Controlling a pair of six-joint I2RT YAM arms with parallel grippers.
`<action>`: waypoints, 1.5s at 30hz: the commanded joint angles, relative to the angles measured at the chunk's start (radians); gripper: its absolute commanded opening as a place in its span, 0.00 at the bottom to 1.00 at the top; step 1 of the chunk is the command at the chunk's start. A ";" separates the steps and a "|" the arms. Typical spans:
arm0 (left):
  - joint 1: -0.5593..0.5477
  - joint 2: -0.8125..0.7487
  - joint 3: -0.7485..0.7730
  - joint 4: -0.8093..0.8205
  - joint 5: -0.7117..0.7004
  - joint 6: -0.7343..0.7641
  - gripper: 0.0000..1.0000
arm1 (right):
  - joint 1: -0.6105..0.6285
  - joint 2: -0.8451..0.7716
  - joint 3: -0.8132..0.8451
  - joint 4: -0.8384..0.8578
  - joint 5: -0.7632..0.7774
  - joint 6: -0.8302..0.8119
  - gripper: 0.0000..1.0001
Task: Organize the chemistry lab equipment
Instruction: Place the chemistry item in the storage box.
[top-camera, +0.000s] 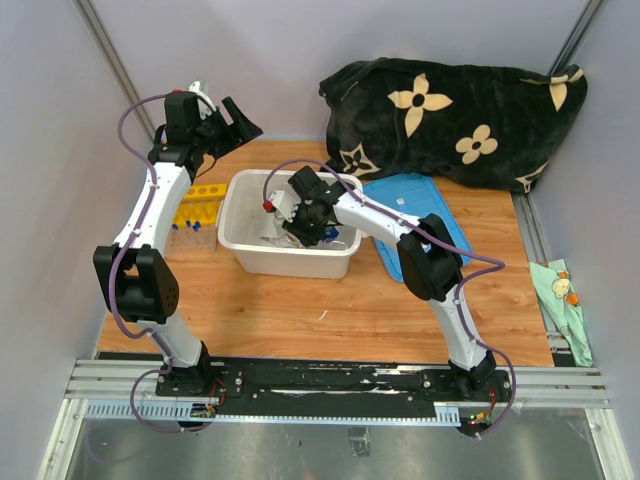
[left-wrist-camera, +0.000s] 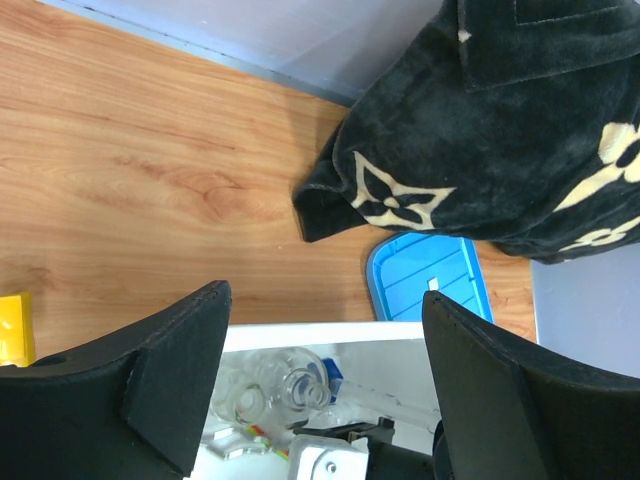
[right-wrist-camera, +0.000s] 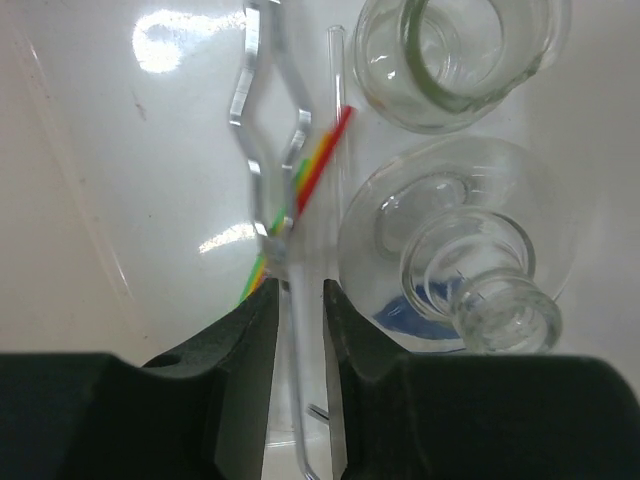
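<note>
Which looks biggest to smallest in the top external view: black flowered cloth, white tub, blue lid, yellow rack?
1. black flowered cloth
2. white tub
3. blue lid, partly hidden by the right arm, so its gap to the tub is unsure
4. yellow rack, partly behind the left arm

At least two glass flasks (right-wrist-camera: 470, 270) and one metal tongs (right-wrist-camera: 262, 130) are counted in one white tub (top-camera: 290, 262), alongside one yellow tube rack (top-camera: 205, 192), one blue lid (top-camera: 420, 200) and one black cloth (top-camera: 450, 110).

Bright, even light, soft shadows. Glare spots the tub (right-wrist-camera: 190, 30); the near fingers (right-wrist-camera: 230, 400) look blurred.
</note>
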 joint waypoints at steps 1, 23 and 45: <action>0.006 -0.025 -0.008 0.017 0.022 0.002 0.82 | -0.016 -0.004 -0.011 -0.001 -0.005 0.010 0.26; 0.006 -0.027 -0.015 0.036 0.048 -0.025 0.82 | -0.016 -0.044 0.004 0.002 -0.023 0.035 0.28; 0.006 -0.008 0.013 0.035 0.081 -0.056 0.80 | 0.033 -0.246 0.066 -0.073 0.038 0.023 0.28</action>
